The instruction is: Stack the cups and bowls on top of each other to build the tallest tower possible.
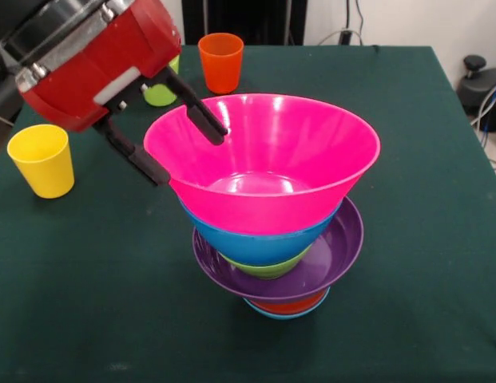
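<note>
You see the tower (279, 239) in the middle of the green table (423, 319). At the very bottom sit a small light-blue bowl (267, 311) and an orange bowl (291, 306) inside it — only their rims peek out. On them rests the wide purple bowl (343, 247). A bit of green bowl (267, 269) shows above that, then the deep blue bowl (255, 243), and the big pink bowl (271, 159) sits on top, tipped a little to one side.

Your red arm (88, 64) comes in from the top left. The gripper (188, 148) is at the pink bowl's left rim. Its jaws are spread apart, one finger (201, 118) over the inside of the rim and the other finger (140, 159) outside it. You cannot tell if they touch the bowl.

The yellow cup (42, 159) stands upright at the left, well away from the tower. The orange cup (220, 62) stands upright near the far edge. The lime cup (161, 94) is just behind the arm — mostly hidden.
</note>
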